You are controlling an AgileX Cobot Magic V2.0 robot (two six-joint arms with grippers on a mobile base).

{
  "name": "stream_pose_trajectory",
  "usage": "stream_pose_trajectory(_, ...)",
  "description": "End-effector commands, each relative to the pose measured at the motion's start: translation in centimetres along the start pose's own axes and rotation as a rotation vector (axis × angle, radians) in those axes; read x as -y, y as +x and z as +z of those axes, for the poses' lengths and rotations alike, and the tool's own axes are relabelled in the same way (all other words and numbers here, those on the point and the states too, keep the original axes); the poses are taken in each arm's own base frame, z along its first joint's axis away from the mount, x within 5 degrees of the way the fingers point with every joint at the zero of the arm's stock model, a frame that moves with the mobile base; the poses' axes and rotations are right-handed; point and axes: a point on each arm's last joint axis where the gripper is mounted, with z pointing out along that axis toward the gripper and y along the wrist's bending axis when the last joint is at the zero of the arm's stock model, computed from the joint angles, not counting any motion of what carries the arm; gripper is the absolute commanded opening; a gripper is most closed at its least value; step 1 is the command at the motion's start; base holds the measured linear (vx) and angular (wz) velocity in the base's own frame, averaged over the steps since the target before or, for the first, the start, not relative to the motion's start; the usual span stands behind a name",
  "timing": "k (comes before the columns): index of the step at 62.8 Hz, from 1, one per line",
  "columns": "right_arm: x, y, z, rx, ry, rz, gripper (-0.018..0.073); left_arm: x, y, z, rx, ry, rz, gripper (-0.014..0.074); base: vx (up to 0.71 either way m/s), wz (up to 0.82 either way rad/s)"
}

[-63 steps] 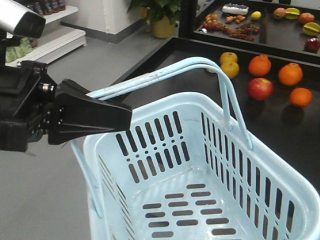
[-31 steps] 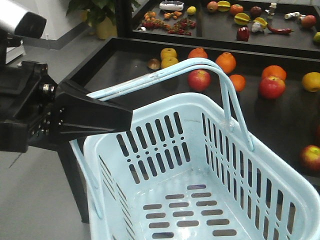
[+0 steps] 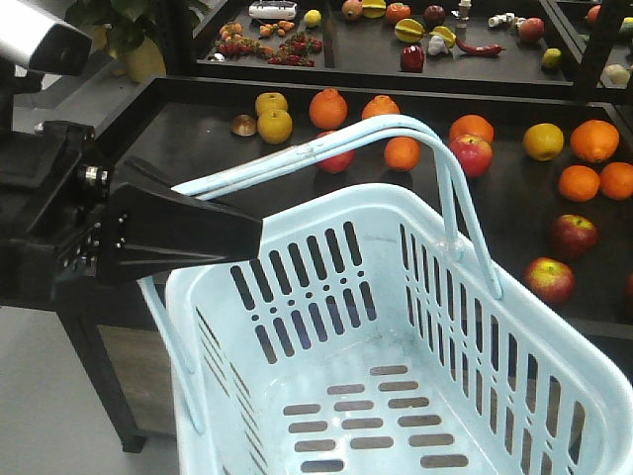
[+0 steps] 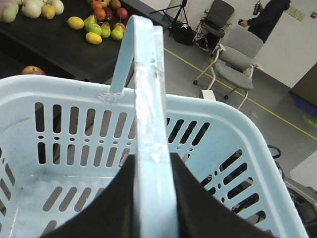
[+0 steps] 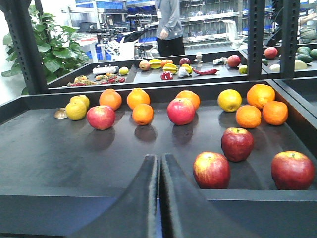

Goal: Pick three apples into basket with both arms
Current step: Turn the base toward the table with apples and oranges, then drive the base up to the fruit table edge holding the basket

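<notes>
At the far left the left gripper (image 3: 183, 233) is clamped on the two thin handles (image 3: 326, 148) of the pale blue basket (image 3: 297, 287). The left wrist view shows its black fingers (image 4: 198, 198) pressing on either side of the stacked hoops. The basket hangs from that grip in front of the black surface (image 3: 188, 129), with its slotted walls and floor in plain sight. On the surface behind it, a pair of yellow fruits (image 3: 274, 126) sits at the left end. Next come several oranges (image 3: 328, 109) and a red apple (image 3: 472, 155) just right of the handles. The right gripper (image 5: 159, 198) hovers low at the front edge of the surface and points in over the fruit. Its fingers are closed almost flat together, leaving only a thin slit. Ahead of it and to its right, near the front edge, lie three apples. One is a dark maroon apple (image 5: 237, 144). A yellow-streaked apple (image 5: 211, 169) rests closer to the edge beside it, and a third dark apple (image 5: 292, 170) sits further right. All three rest on the surface, apart from one another and well away from the basket.
</notes>
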Motion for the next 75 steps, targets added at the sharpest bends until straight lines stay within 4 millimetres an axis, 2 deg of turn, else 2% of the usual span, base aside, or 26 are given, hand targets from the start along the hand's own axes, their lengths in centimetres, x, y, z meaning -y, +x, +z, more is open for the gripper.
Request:
stream_pose_trajectory(1, -0.19, -0.19, -0.04, 0.065, -0.022, -0.021, -0.0005, 2.18, 0.12, -0.47, -0.069, 0.110, 0.051, -0.0006, -0.02, -0.07)
stream_pose_trajectory(75, -0.19, -0.19, -0.04, 0.065, -0.022, -0.021, -0.0005, 2.18, 0.12, -0.47, -0.069, 0.110, 0.051, -0.0006, 0.00, 0.00)
